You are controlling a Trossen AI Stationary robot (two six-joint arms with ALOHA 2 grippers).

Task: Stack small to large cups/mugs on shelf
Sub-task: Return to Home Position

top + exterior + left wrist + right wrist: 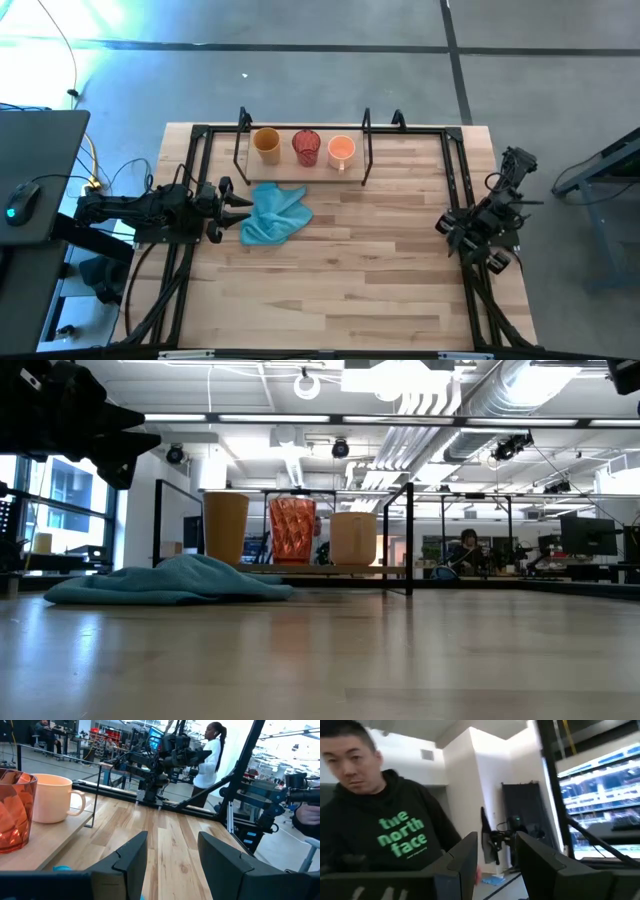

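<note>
Counting three cups on one shelf (366,158), we log them upright, mouths up, side by side in a row along the far edge of the table (380,260): one mustard-yellow cup (266,144), one red ribbed cup (306,147) and one light orange mug (341,150), its handle turned toward the near side. One blue cloth (274,217) lies before the shelf. The left gripper (238,203) sits just beside the cloth, jaws parted and empty. The right gripper (495,847) sits at the table's right edge, jaws parted and empty.

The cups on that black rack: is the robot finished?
Looks done: mustard-yellow cup, red ribbed cup and light orange mug stand in a row on the black wire rack. Empty and open, left pincer and right pincer sit at the sides. Probably only parking remains.
</note>
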